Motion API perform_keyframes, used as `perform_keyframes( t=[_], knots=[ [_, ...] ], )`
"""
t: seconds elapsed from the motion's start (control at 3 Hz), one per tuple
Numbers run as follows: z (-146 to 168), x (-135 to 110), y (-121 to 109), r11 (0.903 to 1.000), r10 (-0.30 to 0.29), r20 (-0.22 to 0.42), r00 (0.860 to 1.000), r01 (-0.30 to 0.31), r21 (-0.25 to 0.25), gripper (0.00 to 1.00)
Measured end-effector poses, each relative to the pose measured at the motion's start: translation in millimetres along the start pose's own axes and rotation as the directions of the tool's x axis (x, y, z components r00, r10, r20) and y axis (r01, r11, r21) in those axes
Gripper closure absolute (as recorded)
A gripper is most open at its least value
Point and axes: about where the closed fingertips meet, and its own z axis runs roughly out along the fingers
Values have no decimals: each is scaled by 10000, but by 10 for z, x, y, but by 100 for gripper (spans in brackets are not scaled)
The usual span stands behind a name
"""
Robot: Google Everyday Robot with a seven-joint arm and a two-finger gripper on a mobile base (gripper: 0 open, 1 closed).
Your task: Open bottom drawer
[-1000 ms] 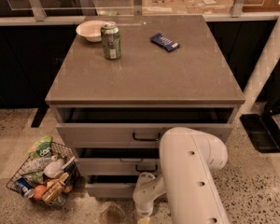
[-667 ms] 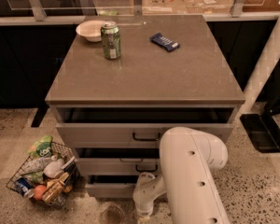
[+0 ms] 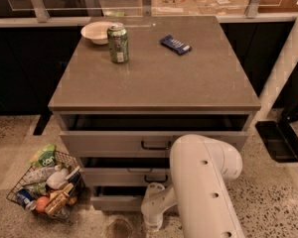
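Lower centre of frame: gripper [image 3: 152, 221] sits low by the right end of the bottom drawer [image 3: 116, 201] | claw state: we cannot tell | progress: we judge the drawer barely ajar, handle hidden behind the arm, main pull not yet done | writing: none legible on green can [image 3: 118, 43] or blue packet [image 3: 175, 44]

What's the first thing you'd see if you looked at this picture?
The big white robot arm fills the lower right, with its gripper down low in front of the bottom drawer of the grey cabinet. Next come the green can beside a white bowl on top, and the wire basket of groceries on the floor at left.
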Motion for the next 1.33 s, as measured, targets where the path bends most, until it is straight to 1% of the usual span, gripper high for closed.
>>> perform_keyframes(
  t=[1.33],
  knots=[
    [-12, 0, 4, 10000, 1, 3, 10000, -1, -5, 100]
  ],
)
